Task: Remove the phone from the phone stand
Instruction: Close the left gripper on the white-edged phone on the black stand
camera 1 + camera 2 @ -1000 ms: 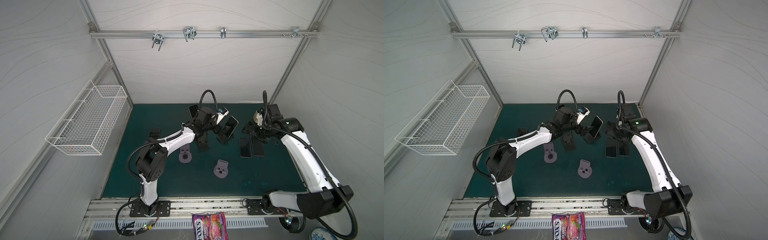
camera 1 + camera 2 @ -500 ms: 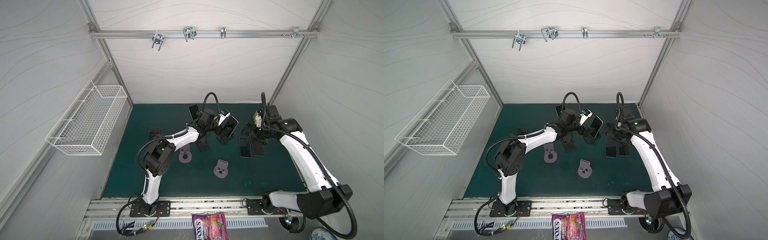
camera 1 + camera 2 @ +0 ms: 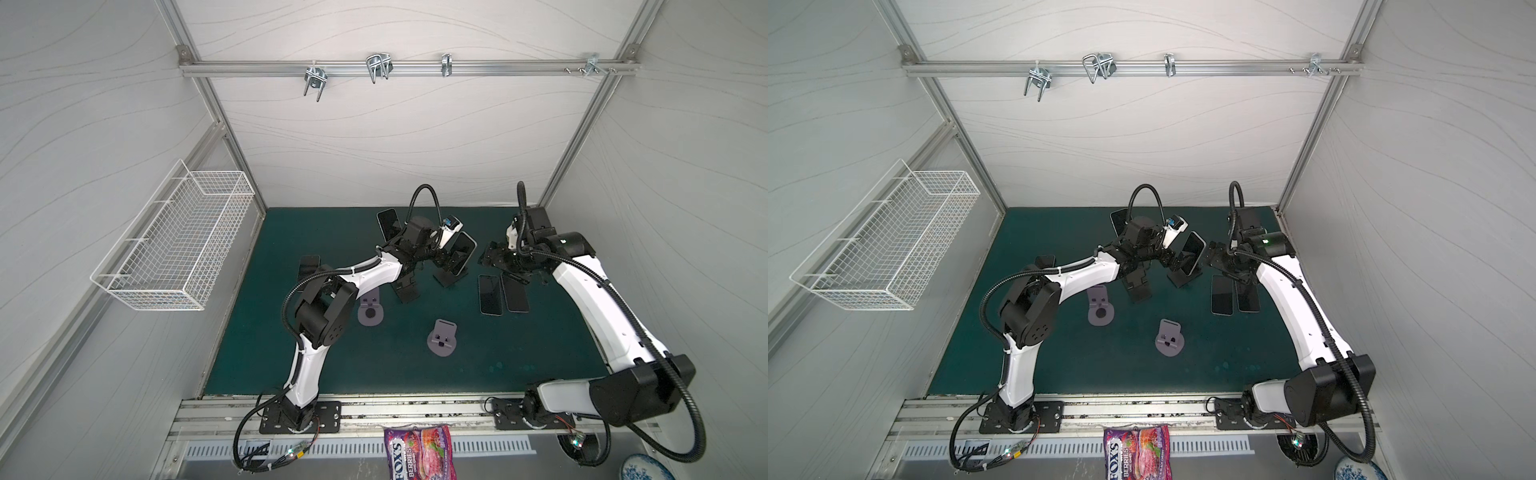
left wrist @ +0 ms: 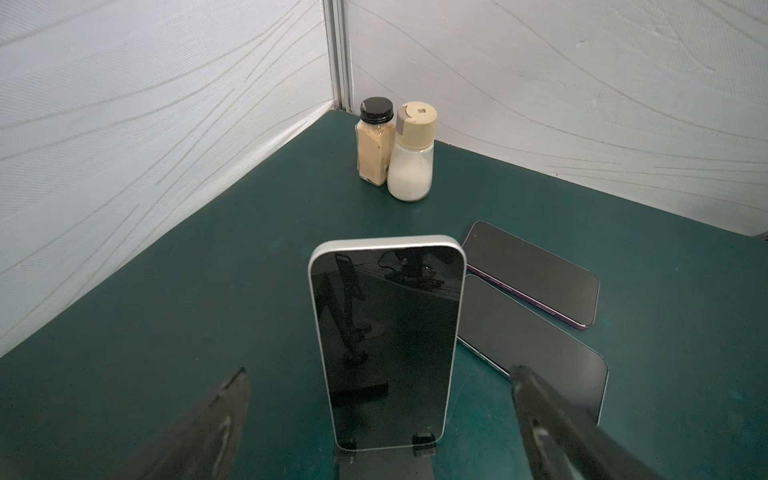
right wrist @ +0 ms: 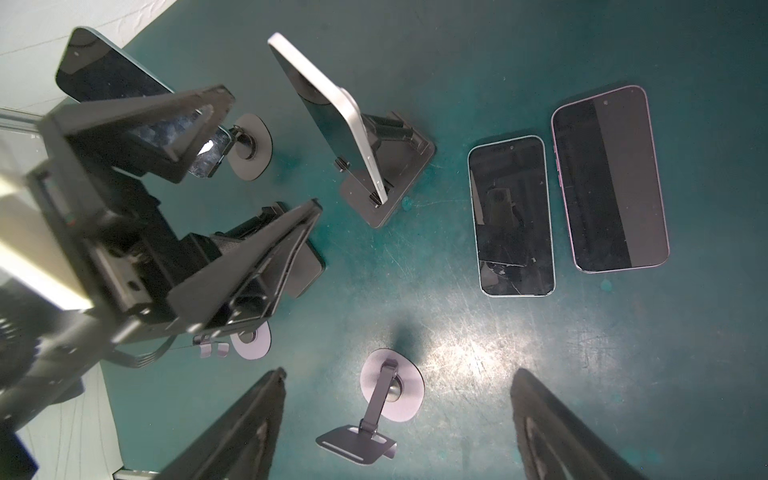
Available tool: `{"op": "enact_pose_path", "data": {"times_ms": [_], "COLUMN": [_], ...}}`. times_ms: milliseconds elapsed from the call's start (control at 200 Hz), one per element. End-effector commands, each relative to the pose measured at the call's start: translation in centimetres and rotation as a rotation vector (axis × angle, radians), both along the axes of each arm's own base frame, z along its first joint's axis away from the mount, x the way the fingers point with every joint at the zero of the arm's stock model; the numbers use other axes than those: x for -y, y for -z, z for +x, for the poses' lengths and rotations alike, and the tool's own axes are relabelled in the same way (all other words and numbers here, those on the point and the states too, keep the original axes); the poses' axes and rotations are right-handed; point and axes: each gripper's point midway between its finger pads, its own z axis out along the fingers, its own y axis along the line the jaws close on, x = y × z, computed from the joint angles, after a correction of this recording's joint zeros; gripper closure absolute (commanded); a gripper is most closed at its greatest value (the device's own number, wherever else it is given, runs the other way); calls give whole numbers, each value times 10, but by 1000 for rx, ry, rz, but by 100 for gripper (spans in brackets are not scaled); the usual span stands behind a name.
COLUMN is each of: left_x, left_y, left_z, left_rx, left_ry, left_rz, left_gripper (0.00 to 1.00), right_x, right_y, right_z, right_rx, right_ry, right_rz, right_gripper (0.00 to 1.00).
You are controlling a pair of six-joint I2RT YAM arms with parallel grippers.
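A silver-edged phone point(image 4: 386, 345) with a dark screen leans upright on a black phone stand point(image 4: 384, 461), seen in both top views point(image 3: 462, 257) point(image 3: 1192, 257). My left gripper point(image 4: 380, 370) faces its screen, open wide, with one finger on each side of the phone's lower part and a gap at both sides. In a top view the left gripper point(image 3: 441, 261) sits just left of the phone. My right gripper point(image 5: 399, 374) is open and holds nothing. It hovers right of the stand point(image 3: 492, 259), above the green mat.
Two phones point(image 3: 490, 294) point(image 3: 515, 293) lie flat right of the stand. Another phone point(image 3: 388, 222) stands at the back. Two grey stands point(image 3: 370, 309) point(image 3: 442, 338) and a black one point(image 3: 407, 289) carry nothing. Two spice bottles point(image 4: 374, 141) point(image 4: 411, 153) fill the corner. A wire basket point(image 3: 174, 249) hangs on the left wall.
My left arm has pushed its open gripper closer to the phone on the stand. The right gripper's jaws have spread wider and it has drifted slightly left.
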Motion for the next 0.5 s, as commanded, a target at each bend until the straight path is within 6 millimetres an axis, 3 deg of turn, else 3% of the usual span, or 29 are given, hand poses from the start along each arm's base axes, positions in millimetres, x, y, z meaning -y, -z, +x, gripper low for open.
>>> {"op": "enact_pose_path", "data": {"times_ms": [0, 495], "left_x": [16, 32], "left_y": [-24, -13], "left_z": [8, 12], "left_rx": [59, 35], "left_ry": [22, 21], "left_rz": [-69, -63], "left_gripper": [1, 1], "right_x": [1, -4], "right_y": [-12, -8], "right_z": [6, 18], "right_rx": [45, 55], "right_ry": [22, 73], "right_rz": [-1, 50], "right_gripper": [13, 14]}}
